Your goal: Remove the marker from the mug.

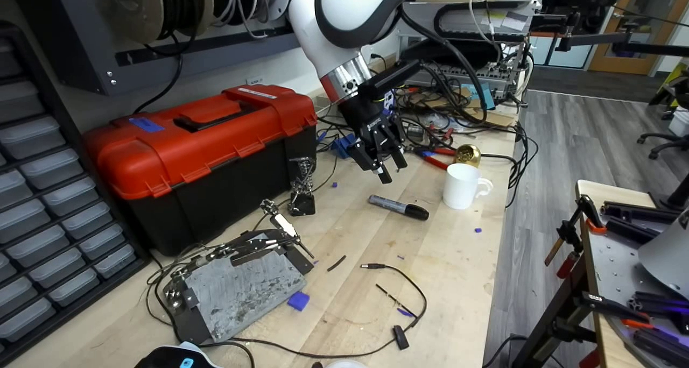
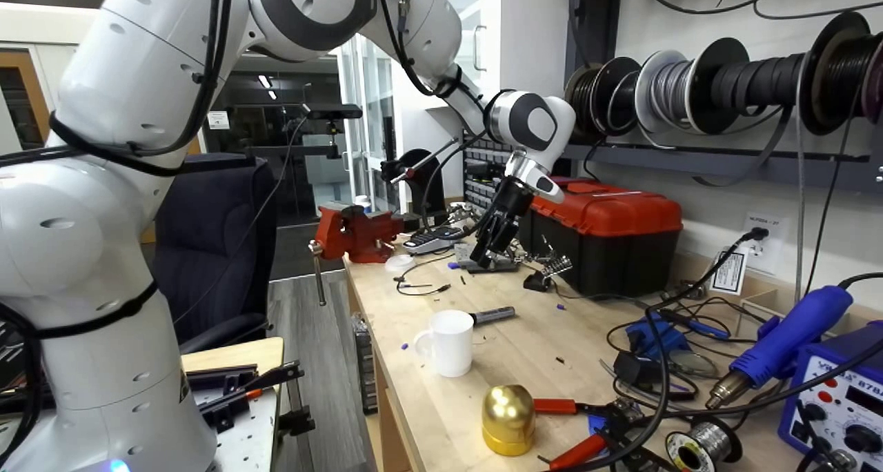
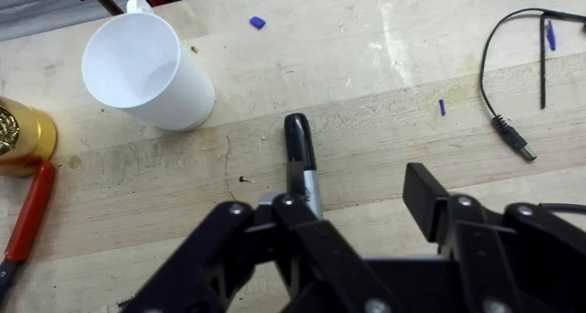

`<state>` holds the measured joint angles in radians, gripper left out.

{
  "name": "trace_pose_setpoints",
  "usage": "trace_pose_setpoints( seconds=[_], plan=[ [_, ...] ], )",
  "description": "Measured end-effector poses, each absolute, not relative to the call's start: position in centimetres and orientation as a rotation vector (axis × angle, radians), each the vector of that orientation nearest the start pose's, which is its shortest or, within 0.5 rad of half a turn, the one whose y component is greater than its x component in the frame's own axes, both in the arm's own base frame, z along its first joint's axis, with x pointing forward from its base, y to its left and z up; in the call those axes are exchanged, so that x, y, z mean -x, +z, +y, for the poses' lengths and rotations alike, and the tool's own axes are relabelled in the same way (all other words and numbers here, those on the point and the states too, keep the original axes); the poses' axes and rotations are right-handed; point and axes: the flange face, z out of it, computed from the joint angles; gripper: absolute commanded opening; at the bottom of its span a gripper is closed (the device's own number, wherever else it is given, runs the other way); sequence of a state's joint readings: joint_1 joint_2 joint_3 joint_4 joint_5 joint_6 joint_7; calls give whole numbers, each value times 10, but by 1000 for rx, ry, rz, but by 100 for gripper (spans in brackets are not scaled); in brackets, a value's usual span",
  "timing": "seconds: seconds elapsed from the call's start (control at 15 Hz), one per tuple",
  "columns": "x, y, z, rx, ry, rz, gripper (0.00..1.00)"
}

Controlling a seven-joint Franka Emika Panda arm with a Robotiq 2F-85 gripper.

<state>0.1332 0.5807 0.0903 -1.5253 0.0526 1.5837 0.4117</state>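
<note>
The marker has a grey body and a black cap. It lies flat on the wooden table in both exterior views (image 1: 397,206) (image 2: 494,315) and in the wrist view (image 3: 300,139). The white mug stands upright beside it, near its capped end, in both exterior views (image 1: 459,188) (image 2: 452,344) and in the wrist view (image 3: 190,93). The visible inside of the mug shows nothing in it. My gripper (image 1: 392,171) is open and empty above the table. In the wrist view its left finger (image 3: 357,189) covers part of the marker's body; the gap lies to the marker's right.
A red and black toolbox (image 1: 215,142) stands along the wall. A gold tip cleaner (image 2: 508,420) and red-handled pliers (image 3: 32,212) lie near the mug. A helping-hands stand (image 1: 302,188), a grey plate fixture (image 1: 245,287) and a thin cable (image 1: 420,290) are further off.
</note>
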Motion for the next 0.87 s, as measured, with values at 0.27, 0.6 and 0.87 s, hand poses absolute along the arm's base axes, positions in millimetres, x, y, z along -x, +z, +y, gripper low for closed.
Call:
trace_pose_setpoints(
  seconds=[0.27,0.6,0.87],
  plan=[
    [-626,292,135,3079,757,339,100],
    [-618,306,129,3068,506,411,100],
    [-606,313,128,3061,478,433,100]
  ],
)
